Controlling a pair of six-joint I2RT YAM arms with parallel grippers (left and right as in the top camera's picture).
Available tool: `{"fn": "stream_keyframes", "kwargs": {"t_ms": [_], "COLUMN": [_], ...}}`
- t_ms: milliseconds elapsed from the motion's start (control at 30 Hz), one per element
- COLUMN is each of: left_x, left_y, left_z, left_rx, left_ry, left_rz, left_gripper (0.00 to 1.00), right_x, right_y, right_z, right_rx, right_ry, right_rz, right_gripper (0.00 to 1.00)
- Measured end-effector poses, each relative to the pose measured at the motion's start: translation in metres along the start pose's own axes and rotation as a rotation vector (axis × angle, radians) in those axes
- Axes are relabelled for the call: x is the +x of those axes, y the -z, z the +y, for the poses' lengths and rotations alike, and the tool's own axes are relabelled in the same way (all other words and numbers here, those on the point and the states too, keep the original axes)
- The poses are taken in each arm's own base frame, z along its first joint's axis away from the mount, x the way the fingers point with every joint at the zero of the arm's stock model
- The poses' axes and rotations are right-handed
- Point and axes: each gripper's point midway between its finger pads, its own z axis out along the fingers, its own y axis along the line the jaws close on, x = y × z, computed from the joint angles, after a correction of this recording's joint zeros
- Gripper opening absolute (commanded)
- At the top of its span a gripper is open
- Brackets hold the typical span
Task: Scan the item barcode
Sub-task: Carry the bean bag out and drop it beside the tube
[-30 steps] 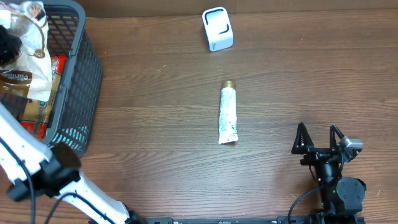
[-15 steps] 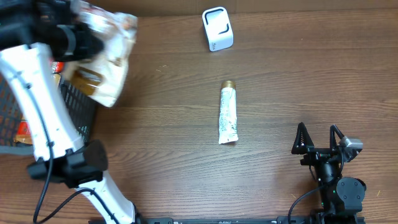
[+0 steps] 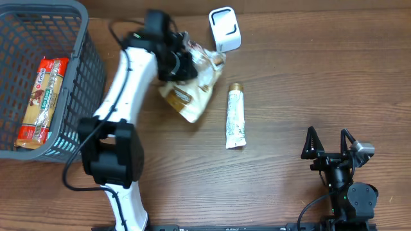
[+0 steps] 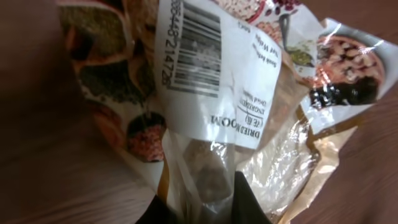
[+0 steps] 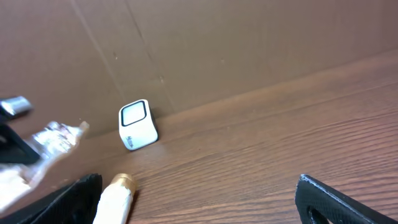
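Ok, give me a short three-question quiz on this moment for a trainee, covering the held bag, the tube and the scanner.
1. True or false: the tube lies inside the basket.
2. The left arm's jaws are shut on: A) the printed bag, B) the tube, C) the snack packet.
3. Which is nearer the white scanner, the bag or the tube?
Key: 1 false; 2 A; 3 the bag.
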Motion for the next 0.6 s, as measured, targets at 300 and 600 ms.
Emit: {"fn": "stream_keyframes", "kwargs": {"t_ms": [300, 600], "left_x": [0.059, 0.07], "left_y": [-0.075, -0.084], "left_z": [-0.021, -0.013], "left_rx": [-0.036, -0.068], "left_ry": [0.142, 0.251], "left_rz": [0.086, 0.093], "left_gripper": [0.16, 1.0], "right_x": [0.0, 0.0], "right_y": [0.0, 0.0], "right_z": [0.0, 0.0], "right_rx": [0.0, 0.0], "right_ry": [0.0, 0.0], "right_rz": [0.0, 0.0], "right_gripper": [1.0, 1.0]}}
